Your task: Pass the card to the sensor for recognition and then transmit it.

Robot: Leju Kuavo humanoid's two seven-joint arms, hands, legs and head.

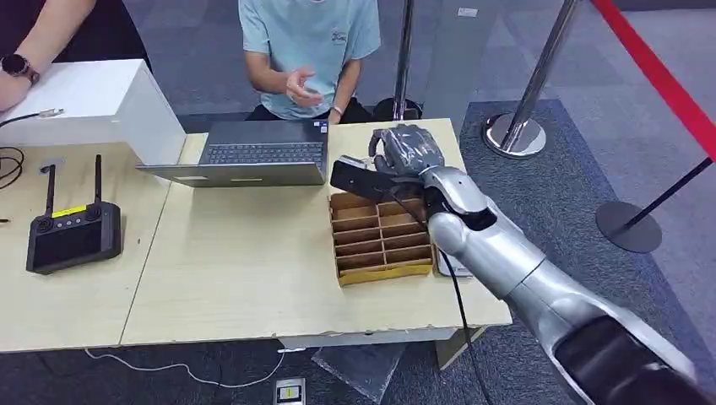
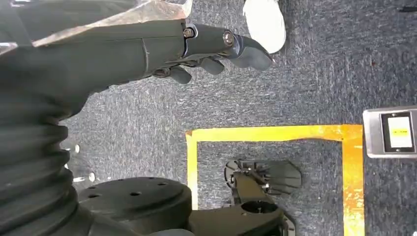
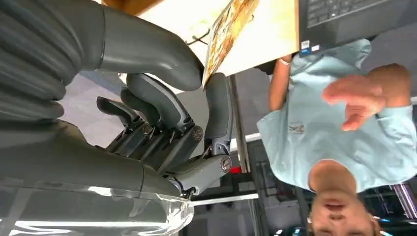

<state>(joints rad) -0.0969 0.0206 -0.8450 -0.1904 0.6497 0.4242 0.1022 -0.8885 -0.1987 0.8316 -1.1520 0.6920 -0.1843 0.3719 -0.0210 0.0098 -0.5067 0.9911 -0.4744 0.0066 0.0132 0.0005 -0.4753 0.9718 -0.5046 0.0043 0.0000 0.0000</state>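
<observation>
Desk point(image 1: 236, 270): R hand point(image 1: 409, 152) fingers point(image 3: 216, 105) pinch card point(image 3: 227, 34).

Looks like a demo or test area in an office or exhibition hall, not anyone's home. Grey carpet floor point(image 1: 583, 181) all around, with chrome stanchion posts point(image 1: 530, 89) and a red barrier belt point(image 1: 654, 72) just beyond the right hand point(image 1: 405, 152), roping the spot off. Yellow tape point(image 2: 275, 133) marks a box on the carpet below the hanging left hand point(image 2: 216, 51). Light wooden tables point(image 1: 236, 261) hold a laptop point(image 1: 253, 152) beside the right hand, a handheld controller with antennas point(image 1: 72, 228) further off, plus a white box point(image 1: 93, 105). A person in a light blue shirt point(image 1: 308, 38) sits right behind the laptop.
</observation>
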